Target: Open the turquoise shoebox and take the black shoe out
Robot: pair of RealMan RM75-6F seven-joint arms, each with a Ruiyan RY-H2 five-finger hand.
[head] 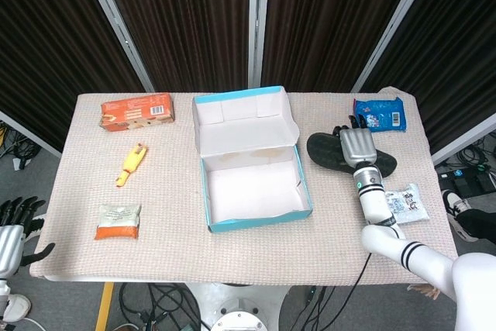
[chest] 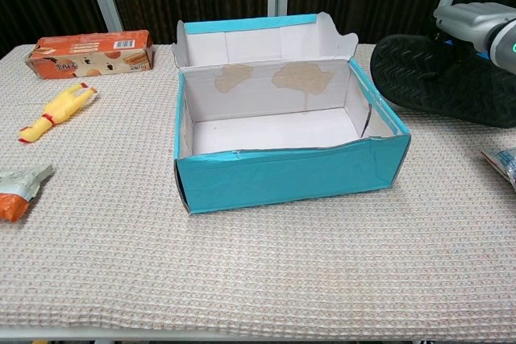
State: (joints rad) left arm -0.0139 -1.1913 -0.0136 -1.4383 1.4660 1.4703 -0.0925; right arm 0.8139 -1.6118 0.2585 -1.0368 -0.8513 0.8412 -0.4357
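Note:
The turquoise shoebox (head: 256,222) (chest: 290,176) stands open mid-table, its lid folded back and its white inside bare. The black shoe (head: 325,150) (chest: 427,74) is right of the box, low over or on the cloth. My right hand (head: 357,147) (chest: 474,22) is open on top of it, fingers straight over its far side. My left hand (head: 14,222) hangs off the table's left edge, fingers spread, holding nothing.
An orange box (head: 137,112) (chest: 90,51) and a yellow toy (head: 132,164) (chest: 58,110) lie at the left. A small packet (head: 118,221) (chest: 18,187) sits front left. A blue packet (head: 380,114) lies back right, a white snack bag (head: 406,203) front right.

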